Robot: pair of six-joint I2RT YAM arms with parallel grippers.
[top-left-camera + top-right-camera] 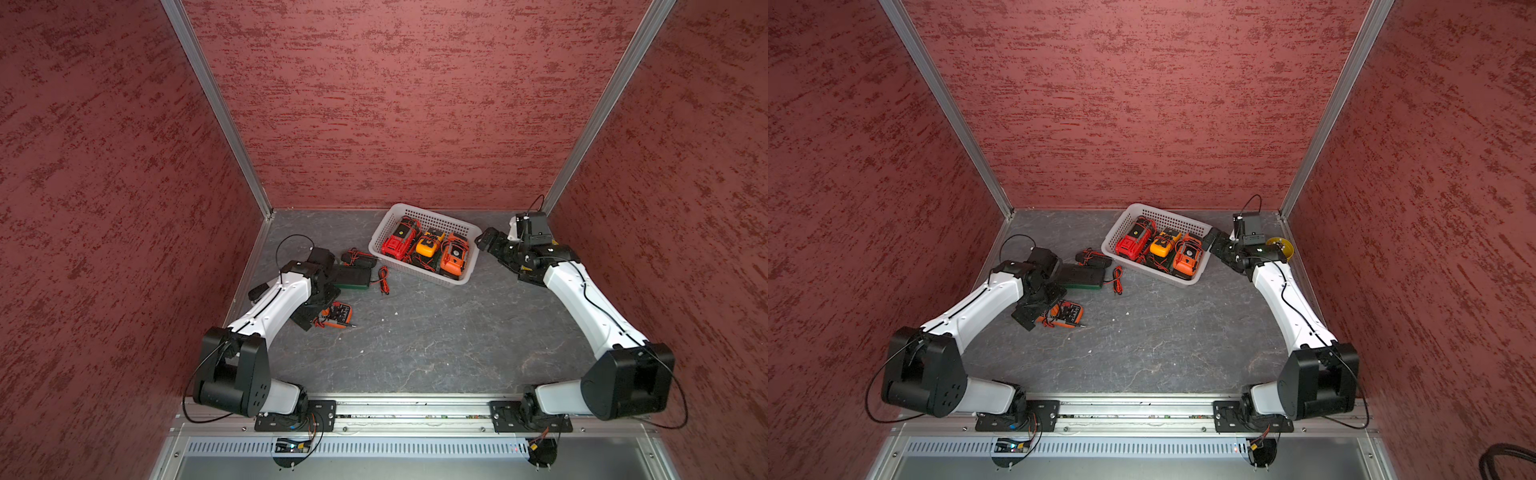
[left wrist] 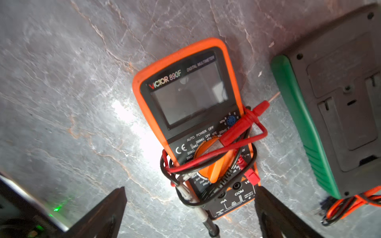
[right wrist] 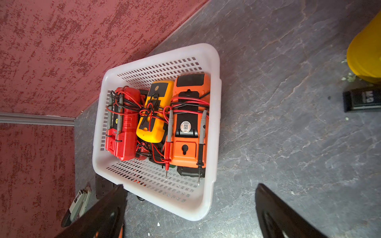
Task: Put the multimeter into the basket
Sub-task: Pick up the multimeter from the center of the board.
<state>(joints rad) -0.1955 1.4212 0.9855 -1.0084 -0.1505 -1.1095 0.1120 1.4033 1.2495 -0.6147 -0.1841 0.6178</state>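
**Left end effector lining up on the orange multimeter**

The bench [image 1: 415,353] is carrying everything. The basket [image 1: 446,222], holding several meters, is sitting well away from the left end effector [image 2: 190,189]. It is just ahead of the right end effector [image 3: 190,185], which is hanging released and empty. A green-edged meter [image 2: 340,103] is lying face down just beside the left end effector's target. That target, the orange multimeter [image 2: 185,99], is lying face up on the bench, its socket end showing between the left end effector's spread, empty fingers. The grasp is probably being set up. The fingers should be straddling the case's long sides, clearing the green-edged meter. They should be closing clear of the looped leads [image 2: 226,152], so no wire is pinching or snagging.
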